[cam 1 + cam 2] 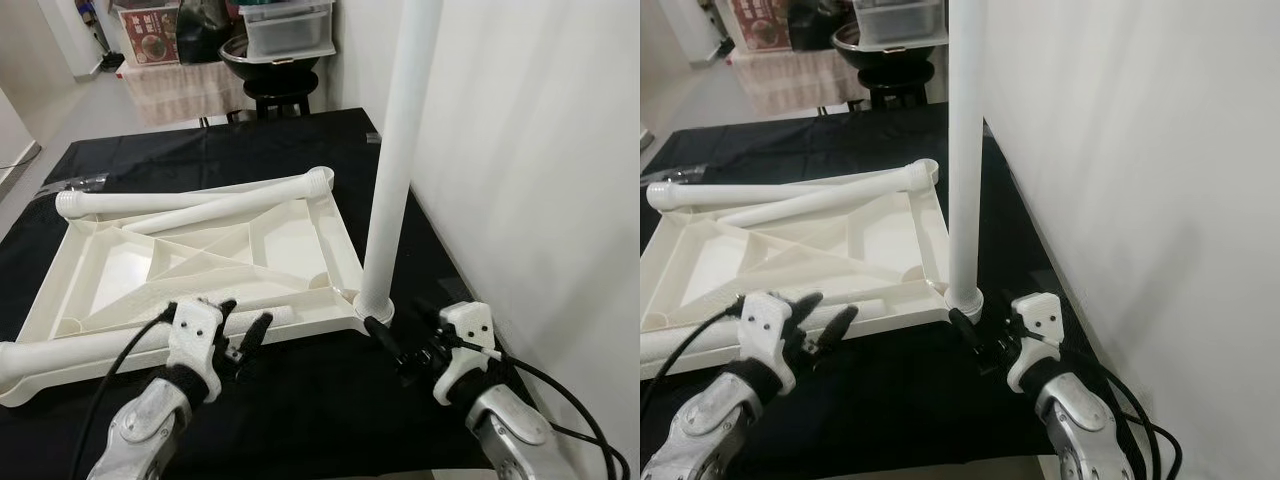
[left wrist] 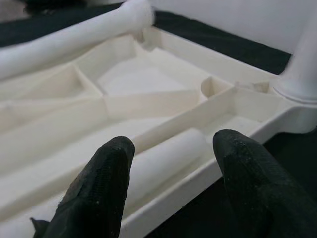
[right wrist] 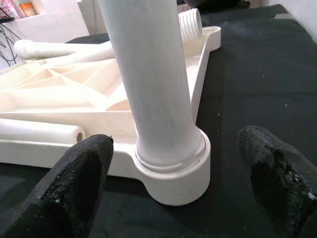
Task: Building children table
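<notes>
I am looking down at a white plastic tabletop lying upside down on a black cloth; it fills the centre and left of the frame, ribbed underside facing up.

One white leg stands upright in the tabletop's corner socket, lower centre-right of the frame. My right gripper sits just below that socket, fingers spread wide on either side of the leg's base and holding nothing. I judge this leg to be seated; to check it, I would close low on the tube near the collar and twist gently, keeping it upright.

My left gripper is at the lower left, fingers apart and empty, poised over a loose leg that lies in the trough along the tabletop's near edge. To lift it well I would come straight down, close across the round tube near its end, and raise it clear of the ribs.

As a shallow tray, the upturned tabletop holds that loose leg; another leg lies slantwise across its far ribs; one more runs along its far edge with a threaded end at the upper-left corner.
</notes>
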You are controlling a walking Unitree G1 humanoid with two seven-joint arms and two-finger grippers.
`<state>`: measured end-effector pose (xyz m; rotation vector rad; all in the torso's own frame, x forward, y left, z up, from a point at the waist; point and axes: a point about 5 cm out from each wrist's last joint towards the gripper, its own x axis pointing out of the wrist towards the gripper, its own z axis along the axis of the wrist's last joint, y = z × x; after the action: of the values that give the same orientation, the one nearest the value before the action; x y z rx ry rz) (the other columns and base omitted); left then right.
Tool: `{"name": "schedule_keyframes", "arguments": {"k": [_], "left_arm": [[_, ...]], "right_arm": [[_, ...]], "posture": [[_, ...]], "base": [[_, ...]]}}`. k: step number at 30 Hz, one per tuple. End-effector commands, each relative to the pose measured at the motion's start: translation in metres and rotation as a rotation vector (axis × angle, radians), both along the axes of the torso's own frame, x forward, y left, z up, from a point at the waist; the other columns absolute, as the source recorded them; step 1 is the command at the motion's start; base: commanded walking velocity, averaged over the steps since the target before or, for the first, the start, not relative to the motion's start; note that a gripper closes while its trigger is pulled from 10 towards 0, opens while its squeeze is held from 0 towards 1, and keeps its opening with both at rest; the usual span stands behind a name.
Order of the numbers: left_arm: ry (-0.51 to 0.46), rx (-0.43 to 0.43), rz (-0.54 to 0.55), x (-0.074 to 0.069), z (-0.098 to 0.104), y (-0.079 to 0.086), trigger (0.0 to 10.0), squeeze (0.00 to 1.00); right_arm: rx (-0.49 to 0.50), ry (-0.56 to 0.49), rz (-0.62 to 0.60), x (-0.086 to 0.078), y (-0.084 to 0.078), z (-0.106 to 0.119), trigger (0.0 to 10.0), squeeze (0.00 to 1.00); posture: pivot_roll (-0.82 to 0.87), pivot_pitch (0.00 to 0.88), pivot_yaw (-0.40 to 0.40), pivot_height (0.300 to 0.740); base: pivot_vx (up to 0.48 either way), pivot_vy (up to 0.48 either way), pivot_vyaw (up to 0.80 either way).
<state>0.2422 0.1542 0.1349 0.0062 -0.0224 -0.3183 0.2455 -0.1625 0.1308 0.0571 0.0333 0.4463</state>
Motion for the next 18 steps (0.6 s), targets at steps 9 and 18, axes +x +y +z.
{"name": "schedule_keyframes", "arguments": {"k": [9, 18], "left_arm": [[0.139, 0.004, 0.031, 0.001, -0.018, 0.006, 10.0, 0.00], [0.155, 0.034, -0.003, 0.003, -0.020, 0.004, 10.0, 0.00]], "right_arm": [[0.011, 0.030, -0.029, -0.007, -0.004, -0.002, 10.0, 0.00], [0.015, 0.043, -0.051, -0.005, -0.006, -0.005, 10.0, 0.00]], "posture": [[-0.14, 0.113, 0.052, 0.740], [-0.14, 0.105, 0.060, 0.740]], "base": [[0.000, 0.053, 0.00], [0.000, 0.480, 0.00]]}}
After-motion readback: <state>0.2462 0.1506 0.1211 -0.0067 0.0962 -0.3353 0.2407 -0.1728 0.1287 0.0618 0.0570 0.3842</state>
